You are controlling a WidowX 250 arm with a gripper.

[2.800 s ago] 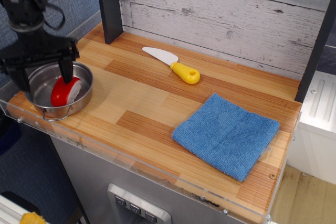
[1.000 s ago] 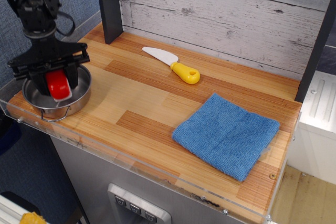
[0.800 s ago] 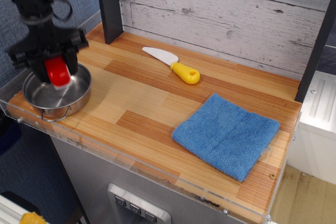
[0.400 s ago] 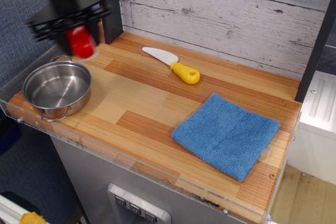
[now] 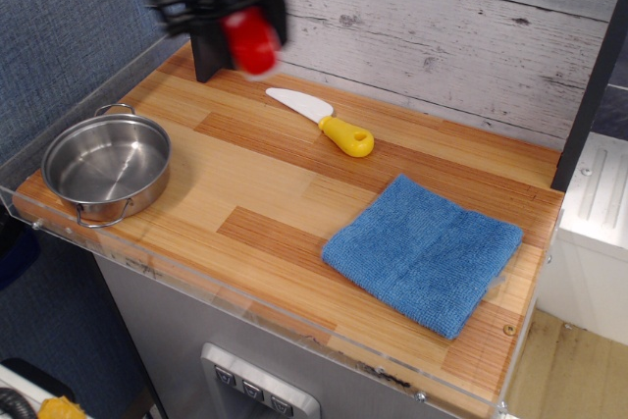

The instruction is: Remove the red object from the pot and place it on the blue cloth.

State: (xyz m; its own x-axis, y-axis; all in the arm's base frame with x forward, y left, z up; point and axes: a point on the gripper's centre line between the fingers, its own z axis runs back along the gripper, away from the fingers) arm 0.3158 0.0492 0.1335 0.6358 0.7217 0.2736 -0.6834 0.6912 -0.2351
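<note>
The wooden counter (image 5: 275, 193) is seen from above and in front. Toward its right front corner the blue cloth (image 5: 424, 252) is laid flat, slightly skewed to the edges. At the left front corner the pot (image 5: 106, 166) is set upright, its steel interior bare, one wire handle turned to the front edge and the other to the back. Near the back edge, between pot and cloth, a white toy knife (image 5: 321, 120) with a yellow handle is laid. Above the back left part of the counter the gripper (image 5: 245, 17) is blurred; the red object (image 5: 249, 41) is clamped between its fingers, held in the air well clear of the wood.
</note>
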